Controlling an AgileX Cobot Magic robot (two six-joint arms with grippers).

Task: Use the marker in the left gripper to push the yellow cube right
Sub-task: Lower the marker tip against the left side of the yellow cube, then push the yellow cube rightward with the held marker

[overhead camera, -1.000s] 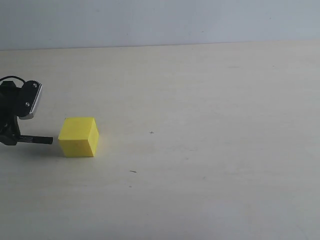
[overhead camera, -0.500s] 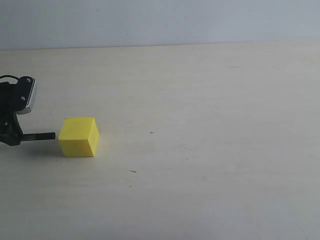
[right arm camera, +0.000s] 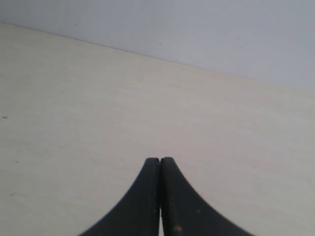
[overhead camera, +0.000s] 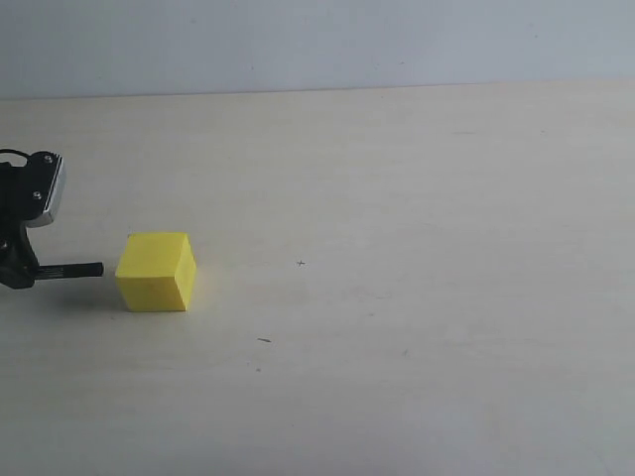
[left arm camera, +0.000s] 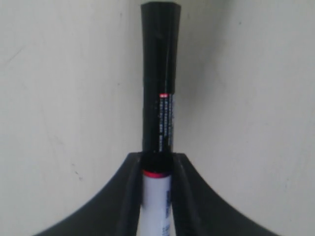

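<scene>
Left tool [overhead camera: 24,271], pale table [overhead camera: 417,198], grey wall [overhead camera: 317,45]

The cube [overhead camera: 156,271] sat on the bench [overhead camera: 417,198], well to the left in the exterior view. Left of it, at the frame's edge, was the left claw [overhead camera: 28,270]. The marker [overhead camera: 71,270] lay level between its jaws and pointed right at the cube. Its tip was just beside the cube's left face, with a narrow gap between them.
</scene>
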